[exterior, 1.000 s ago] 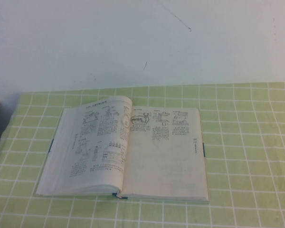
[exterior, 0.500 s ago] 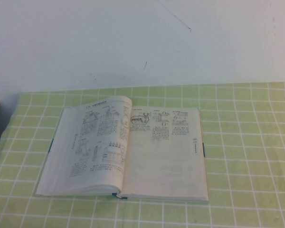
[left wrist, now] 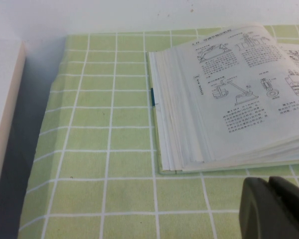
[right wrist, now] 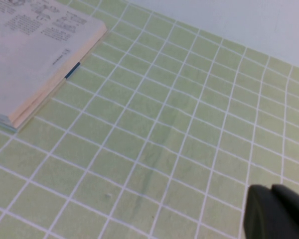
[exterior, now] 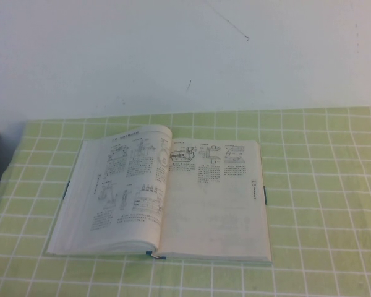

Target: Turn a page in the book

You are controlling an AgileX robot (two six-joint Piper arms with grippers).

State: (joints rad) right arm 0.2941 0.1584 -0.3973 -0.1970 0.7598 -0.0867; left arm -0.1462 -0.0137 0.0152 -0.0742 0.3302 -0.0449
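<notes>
The book [exterior: 161,198] lies open and flat on the green checked cloth in the middle of the high view, with teal cover edges showing at the front. Its top left page [exterior: 127,182] carries machine drawings and arches up a little near the spine. The right-hand page [exterior: 216,198] lies flat. Neither gripper shows in the high view. In the left wrist view my left gripper [left wrist: 270,182] is shut and empty, held above the cloth well in front of the book. In the right wrist view my right gripper [right wrist: 271,190] is shut and empty, over the cloth well to the right of the book [right wrist: 30,55].
A green cloth [exterior: 321,185] with white grid lines covers the table up to a white wall [exterior: 173,55] at the back. A pale board or box [left wrist: 2,124] stands at the table's far left edge, with a dark gap beside it.
</notes>
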